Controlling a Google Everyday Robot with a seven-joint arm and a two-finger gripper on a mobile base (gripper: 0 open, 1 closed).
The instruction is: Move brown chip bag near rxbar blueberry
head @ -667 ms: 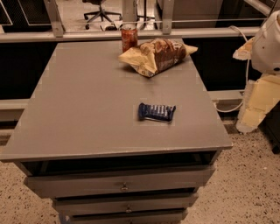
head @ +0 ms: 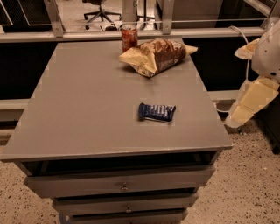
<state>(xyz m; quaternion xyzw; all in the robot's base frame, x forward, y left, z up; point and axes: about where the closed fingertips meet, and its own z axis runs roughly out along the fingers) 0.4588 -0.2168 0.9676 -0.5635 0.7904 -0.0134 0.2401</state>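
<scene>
The brown chip bag lies crinkled on its side at the far right of the grey table, dark brown in the middle with pale tan ends. The rxbar blueberry, a small dark blue bar, lies flat nearer the front right, well apart from the bag. My gripper is at the lower end of the white and pale yellow arm. It hangs off the table's right side, above tabletop height and away from both items.
A red soda can stands upright at the far edge, touching the bag's left end. A rail runs behind the table. Drawers sit under the tabletop. An office chair stands far back.
The arm at the right has shifted slightly left toward the table. The bag, bar and can have not moved.
</scene>
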